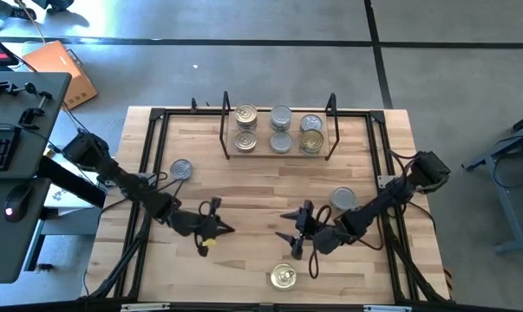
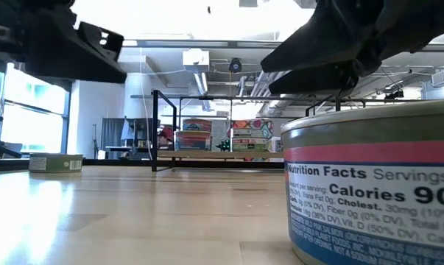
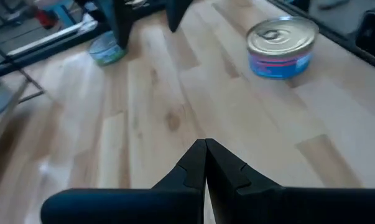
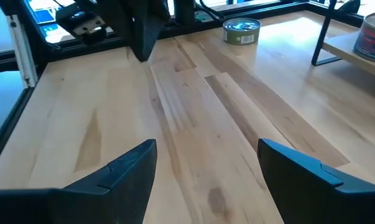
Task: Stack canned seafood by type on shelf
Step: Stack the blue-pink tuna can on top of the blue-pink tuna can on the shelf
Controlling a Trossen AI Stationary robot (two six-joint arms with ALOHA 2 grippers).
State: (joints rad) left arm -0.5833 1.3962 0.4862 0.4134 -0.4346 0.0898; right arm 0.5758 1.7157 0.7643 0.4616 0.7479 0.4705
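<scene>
A light-wood worktop [image 1: 244, 199] is being viewed from above, with two dark arms reaching in from its left and right edges toward the middle. The left hand [image 1: 222, 229] is being held low over bare wood left of centre, its fingers [image 3: 203, 165] pressed together to a point and holding nothing. The right hand [image 1: 294, 236] is being held opposite it, right of centre, its fingers [image 4: 128, 165] spread wide with only bare boards between them.

At the far edge, the shelf [image 1: 278, 152] is being occupied by six tins [image 1: 280, 128] set in three pairs: gold lids on the left, grey lids in the middle, and a grey and a gold lid on the right. Three tins are lying loose on the worktop: a grey-lidded tin [image 1: 181, 169] near the left arm, another grey-lidded tin [image 1: 343, 198] beside the right arm, and a gold-lidded tin [image 1: 284, 277] near the front edge, close to the right hand.
</scene>
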